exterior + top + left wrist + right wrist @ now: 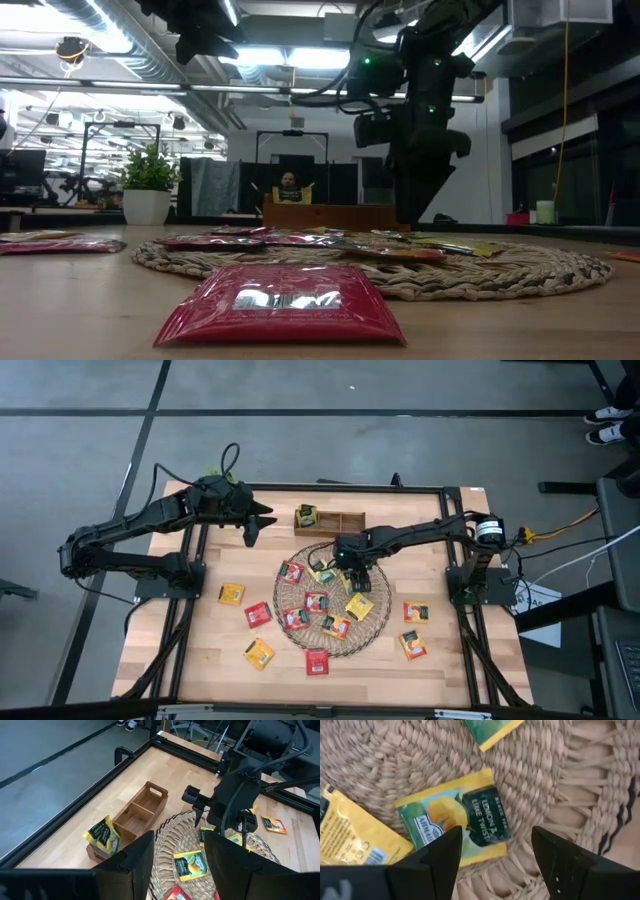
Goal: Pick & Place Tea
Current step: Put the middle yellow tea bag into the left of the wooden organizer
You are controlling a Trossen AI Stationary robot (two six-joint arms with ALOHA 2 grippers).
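A pale wooden table [200,650] framed by black rails is standing on a grey floor, and a round wicker mat [332,603] is lying near its middle. Tea sachets are lying scattered on and around the mat: red ones and yellow ones on the weave, a red sachet [282,302] lying flat just off the mat's near edge, a yellow one [232,594] and a red one [257,614] to the mat's left, and two orange ones [415,611] to its right. Behind the mat a wooden compartment tray [137,815] is sitting, with a yellow lemon sachet [103,834] standing tilted at one end of it; whether it is inside an end compartment or just beside the tray I cannot tell.

The right gripper [356,576] is hanging over the back part of the mat, pointing down, its jaws standing wide apart and holding nothing. Directly below it a yellow lemon-lime sachet [455,822] is lying flat on the weave, label up, between the two fingers [432,862] in the wrist view.

The left gripper [253,523] is waiting above the table's back left area, well apart from the mat, its jaws standing apart and empty.

A potted plant [147,182] is standing at the table's back left.
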